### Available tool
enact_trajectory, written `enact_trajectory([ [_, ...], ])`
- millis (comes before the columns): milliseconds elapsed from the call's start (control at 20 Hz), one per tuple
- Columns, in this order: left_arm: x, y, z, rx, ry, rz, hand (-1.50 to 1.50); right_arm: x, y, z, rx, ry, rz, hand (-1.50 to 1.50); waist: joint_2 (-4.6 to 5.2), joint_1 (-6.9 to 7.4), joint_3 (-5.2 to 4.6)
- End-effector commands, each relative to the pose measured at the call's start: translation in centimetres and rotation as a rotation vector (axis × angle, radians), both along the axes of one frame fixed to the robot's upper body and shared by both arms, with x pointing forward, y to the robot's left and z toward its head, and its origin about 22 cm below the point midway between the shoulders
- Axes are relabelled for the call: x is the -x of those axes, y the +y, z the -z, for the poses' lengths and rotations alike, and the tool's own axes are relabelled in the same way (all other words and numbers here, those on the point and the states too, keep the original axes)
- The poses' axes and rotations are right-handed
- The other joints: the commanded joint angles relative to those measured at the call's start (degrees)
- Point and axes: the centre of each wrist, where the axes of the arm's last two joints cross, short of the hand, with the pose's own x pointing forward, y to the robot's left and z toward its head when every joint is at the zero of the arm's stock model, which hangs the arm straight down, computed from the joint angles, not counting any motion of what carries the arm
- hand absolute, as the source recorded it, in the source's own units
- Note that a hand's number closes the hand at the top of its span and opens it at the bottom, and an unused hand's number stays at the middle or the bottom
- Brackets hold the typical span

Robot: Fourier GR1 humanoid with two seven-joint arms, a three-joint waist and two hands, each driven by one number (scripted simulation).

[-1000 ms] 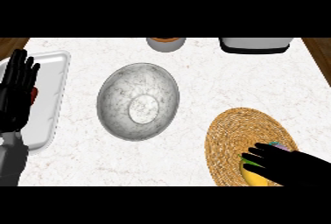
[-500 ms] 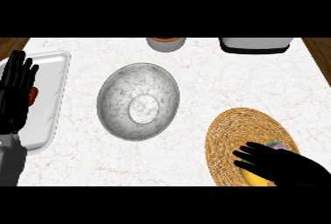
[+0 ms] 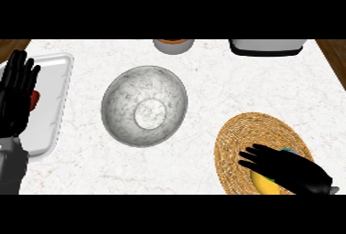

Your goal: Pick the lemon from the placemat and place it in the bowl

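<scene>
Reaching over the lemon on the placemat

Covering part of the lemon [image 3: 265,184], the right robot hand [image 3: 287,168] lies across the round woven placemat [image 3: 236,137] at about five o'clock. Its fingers spread towards ten o'clock and arch over the fruit, likely to close round it; whether they grip it yet, I cannot tell. A large yellow part shows beneath the palm. The marbled grey bowl [image 3: 144,112], the target, sits near the centre of the pale worktop [image 3: 202,77], apart from the mat. At nine o'clock the left robot hand [image 3: 16,93] rests open, fingers up, over a white tray [image 3: 57,87].
</scene>
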Motion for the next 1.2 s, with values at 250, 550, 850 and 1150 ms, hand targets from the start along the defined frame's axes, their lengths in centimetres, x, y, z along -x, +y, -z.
enact_trajectory([
  [250, 1.0, 1.3, 0.3, 0.004, 0.000, 0.014, 0.00, -1.8, -1.4, 1.0, -0.064, -0.064, -0.041, 1.50, -0.01, 0.10, 0.01],
  [550, 0.5, -2.4, -0.2, 0.003, 0.004, 0.009, 0.00, -1.0, 0.7, 1.5, -0.095, -0.108, -0.063, 1.50, -0.07, -0.02, 0.01],
  [850, -0.2, -1.3, -0.1, 0.006, -0.013, 0.066, 0.00, -9.9, -6.0, -2.8, -0.016, -0.144, 0.288, 1.50, 1.08, 2.98, 0.10],
  [1150, -1.2, -2.8, 0.0, 0.009, -0.041, 0.078, 0.00, -14.4, -11.7, -7.5, 0.013, -0.191, 0.491, 1.50, 1.95, 4.61, 0.23],
])
